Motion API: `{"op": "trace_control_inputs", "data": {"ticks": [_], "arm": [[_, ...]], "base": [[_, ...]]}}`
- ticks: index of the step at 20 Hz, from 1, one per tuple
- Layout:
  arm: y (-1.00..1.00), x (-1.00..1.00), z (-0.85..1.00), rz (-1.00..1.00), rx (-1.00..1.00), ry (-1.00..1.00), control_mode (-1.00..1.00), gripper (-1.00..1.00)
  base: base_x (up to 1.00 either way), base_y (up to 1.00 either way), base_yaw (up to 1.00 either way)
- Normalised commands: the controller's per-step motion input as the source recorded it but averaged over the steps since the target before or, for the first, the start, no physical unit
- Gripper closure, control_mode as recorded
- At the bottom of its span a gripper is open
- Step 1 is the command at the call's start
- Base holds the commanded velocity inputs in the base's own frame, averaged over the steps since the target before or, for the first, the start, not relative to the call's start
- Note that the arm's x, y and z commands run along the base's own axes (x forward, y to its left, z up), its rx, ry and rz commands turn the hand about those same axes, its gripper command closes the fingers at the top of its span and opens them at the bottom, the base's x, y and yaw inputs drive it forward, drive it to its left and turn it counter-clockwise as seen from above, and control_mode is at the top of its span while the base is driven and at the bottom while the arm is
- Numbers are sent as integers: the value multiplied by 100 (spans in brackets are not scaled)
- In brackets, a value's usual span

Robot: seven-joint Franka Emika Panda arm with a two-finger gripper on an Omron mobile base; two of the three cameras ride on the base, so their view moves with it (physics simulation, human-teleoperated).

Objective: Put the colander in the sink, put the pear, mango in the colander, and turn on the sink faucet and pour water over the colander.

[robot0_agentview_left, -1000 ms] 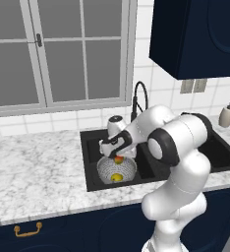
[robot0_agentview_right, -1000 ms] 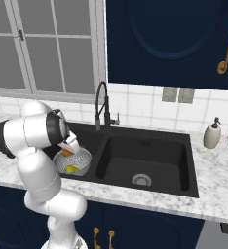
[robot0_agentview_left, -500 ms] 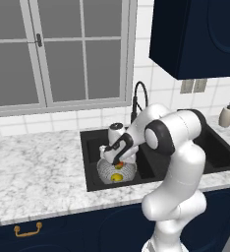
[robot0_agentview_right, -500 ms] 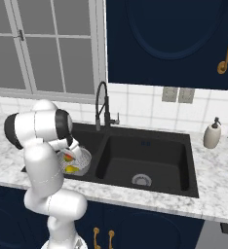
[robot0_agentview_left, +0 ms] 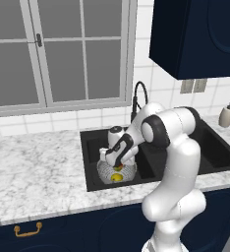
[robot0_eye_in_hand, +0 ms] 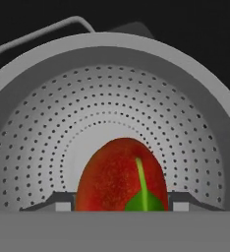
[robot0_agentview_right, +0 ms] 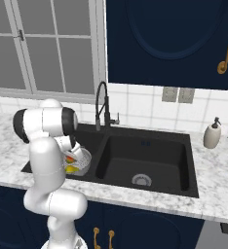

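Arm has descended into the colander [robot0_eye_in_hand: 112, 98]; fingers [robot0_eye_in_hand: 63, 201] grip the mango [robot0_eye_in_hand: 121, 176] between them, release pending.

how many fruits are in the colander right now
2. A red mango sits between the hand's fingers, low inside the colander. A yellow fruit, probably the pear, lies on the colander's floor in the left base view. The arm may hide more.
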Motion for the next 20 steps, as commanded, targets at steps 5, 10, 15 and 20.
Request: {"op": "trace_control_inputs", "data": {"ticks": [5,10,15,20], "arm": [[0,4,-14,0,0,0,-100,100],[0,2,-12,0,0,0,-100,-100],[0,0,-7,0,0,0,-100,-100],[0,0,2,0,0,0,-100,-100]], "base": [[0,0,0],[0,0,0],[0,0,0],[0,0,0]]}}
